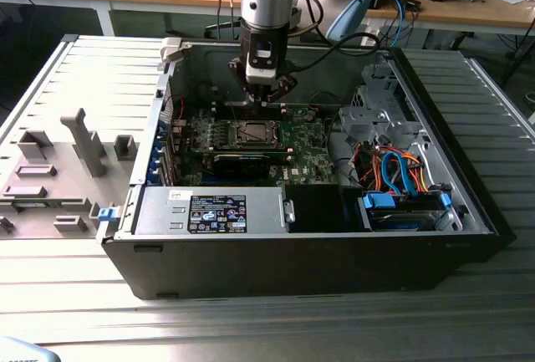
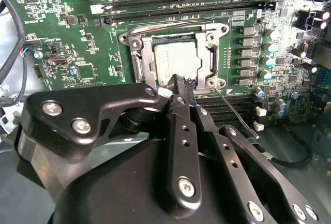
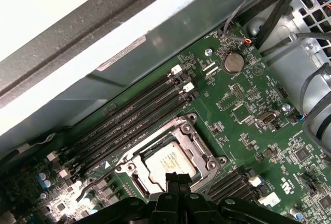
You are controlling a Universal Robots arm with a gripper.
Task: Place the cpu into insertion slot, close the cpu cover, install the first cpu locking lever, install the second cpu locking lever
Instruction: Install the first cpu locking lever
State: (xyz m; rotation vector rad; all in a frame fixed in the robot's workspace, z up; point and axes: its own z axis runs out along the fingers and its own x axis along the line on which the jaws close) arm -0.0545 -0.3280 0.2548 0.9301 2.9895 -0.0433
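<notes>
A: Where do you find the cpu point(image 2: 175, 61)?
B: Seated in the insertion slot point(image 1: 253, 133) on the green board point(image 3: 248, 125). Its dull silver top shows through the opening of the cpu cover point(image 2: 143, 63). In both wrist views the cover lies flat around it.
A: And your jaws?
B: Pinched narrow, tips together, nothing between them. They hang at one edge of the cover. You cannot tell whether they touch it.
A: Levers?
B: One thin wire lever point(image 2: 234, 111) runs slantwise from the cover's corner across the board. The open computer case point(image 1: 251, 253) rests on the ribbed desk point(image 1: 468, 312).
</notes>
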